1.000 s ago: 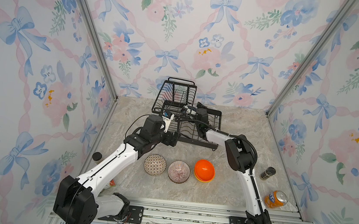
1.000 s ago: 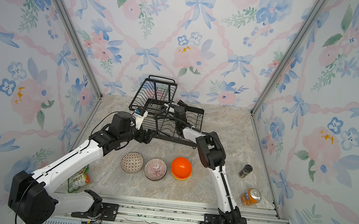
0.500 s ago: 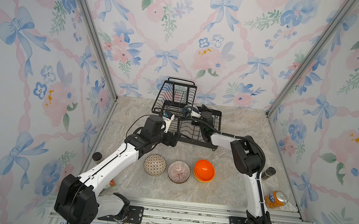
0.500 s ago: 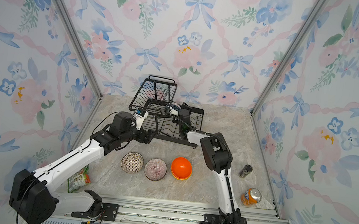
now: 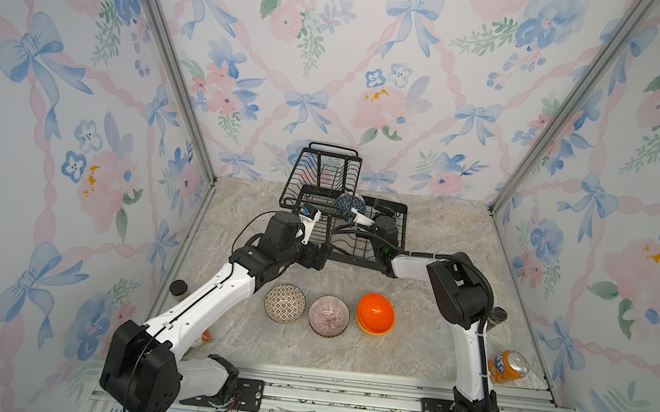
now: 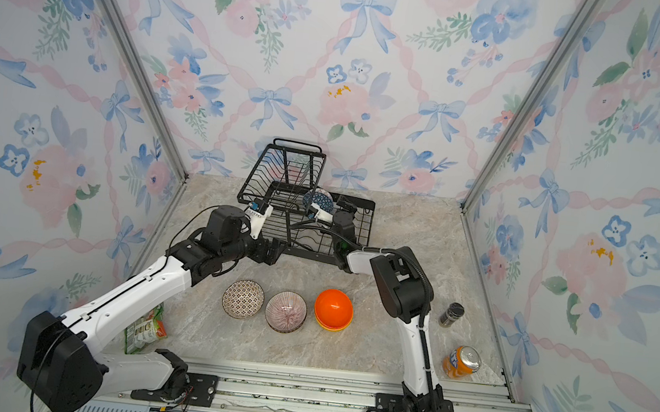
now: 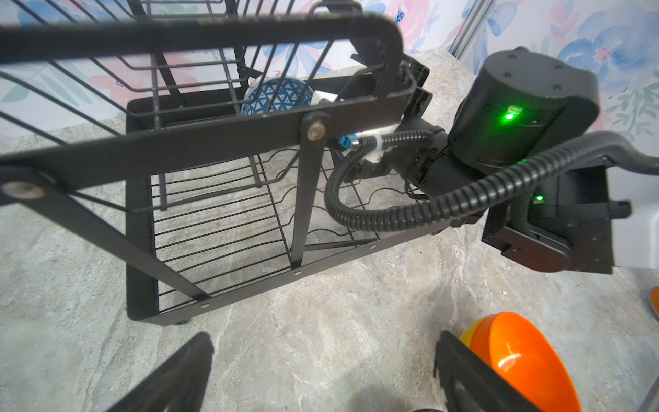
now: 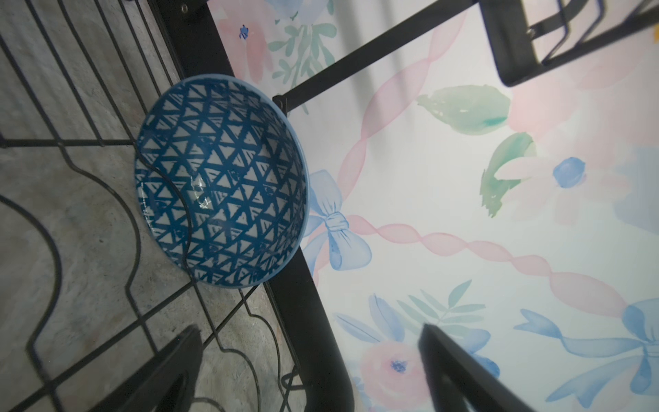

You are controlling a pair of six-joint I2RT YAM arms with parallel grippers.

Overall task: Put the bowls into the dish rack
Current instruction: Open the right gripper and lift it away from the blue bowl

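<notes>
The black wire dish rack [image 5: 396, 216] [image 6: 365, 215] stands at the back of the table. A blue triangle-patterned bowl [image 5: 346, 203] [image 6: 319, 200] [image 7: 276, 95] [image 8: 221, 178] leans on its edge in the lower tier. My right gripper [image 5: 382, 211] [image 8: 310, 330] hangs open over that tier, a short way from the bowl and holding nothing. My left gripper [image 5: 319, 256] [image 7: 322, 339] is open above bare table at the rack's front corner. In both top views a lattice bowl [image 5: 284, 303], a pink striped bowl [image 5: 328, 316] and an orange bowl [image 5: 375, 312] nested in a yellow one [image 5: 374, 331] sit in a row.
An orange soda can [image 5: 508, 365] and a small dark jar [image 6: 451, 314] stand near the right wall. A snack packet [image 6: 144, 327] lies beside the left arm's base, and a black-capped jar stands by the left wall.
My right arm's elbow swung out to the right and its gripper drew back a little from the blue bowl. The left arm stayed where it was.
</notes>
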